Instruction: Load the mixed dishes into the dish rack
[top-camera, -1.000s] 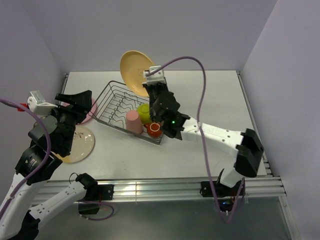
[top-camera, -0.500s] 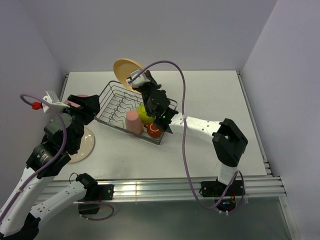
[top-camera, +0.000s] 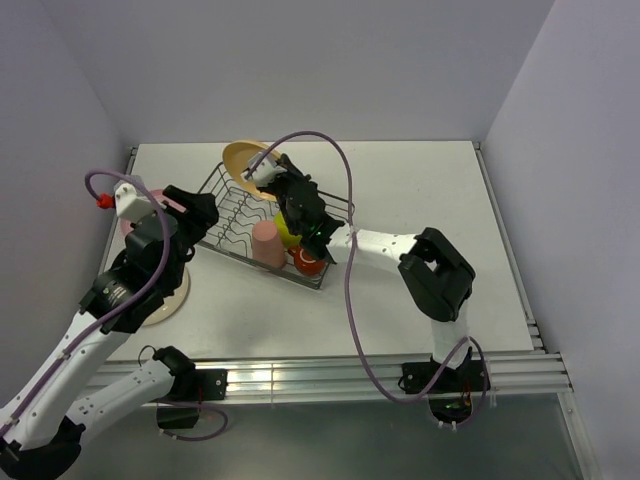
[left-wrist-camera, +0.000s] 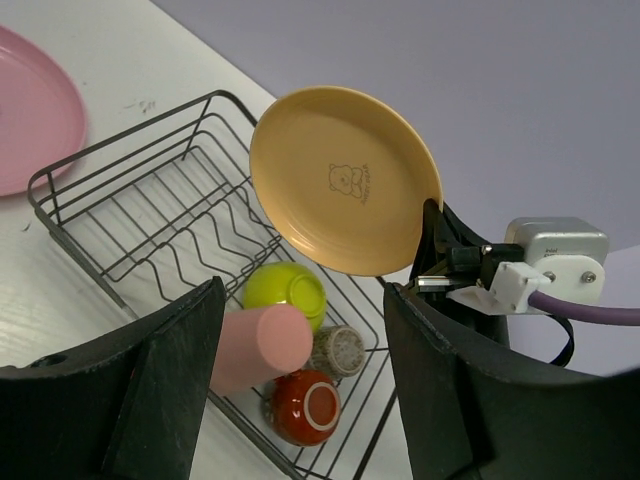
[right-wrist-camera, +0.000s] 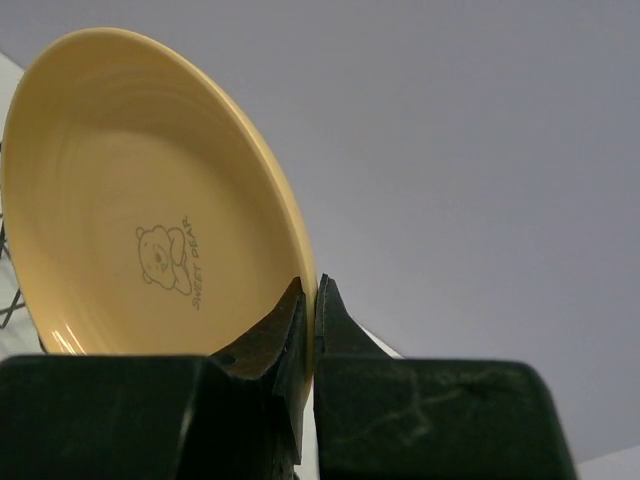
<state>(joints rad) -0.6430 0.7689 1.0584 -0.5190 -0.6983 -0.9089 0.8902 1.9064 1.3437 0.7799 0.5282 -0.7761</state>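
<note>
My right gripper (right-wrist-camera: 308, 290) is shut on the rim of the tan-orange plate (right-wrist-camera: 150, 200), which has a bear print. It holds the plate (top-camera: 243, 155) tilted on edge above the far end of the dish rack (top-camera: 215, 182). In the rack's near end lie a salmon-pink tumbler (left-wrist-camera: 255, 345), a lime-green bowl (left-wrist-camera: 285, 292), a grey-beige cup (left-wrist-camera: 340, 350) and a red mug (left-wrist-camera: 305, 405). My left gripper (left-wrist-camera: 305, 290) hangs open and empty above the rack's left side (left-wrist-camera: 120, 160). A pink plate (left-wrist-camera: 30, 110) lies on the table left of the rack.
A pale cream plate (top-camera: 172, 292) lies on the white table by the left arm, partly under it. The right arm's purple cable (top-camera: 345, 200) loops over the rack. Grey walls close the table at the back and sides.
The right arm has carried the tan-orange plate left and down over the rack's far end. The left arm has swung right, closer to the rack.
</note>
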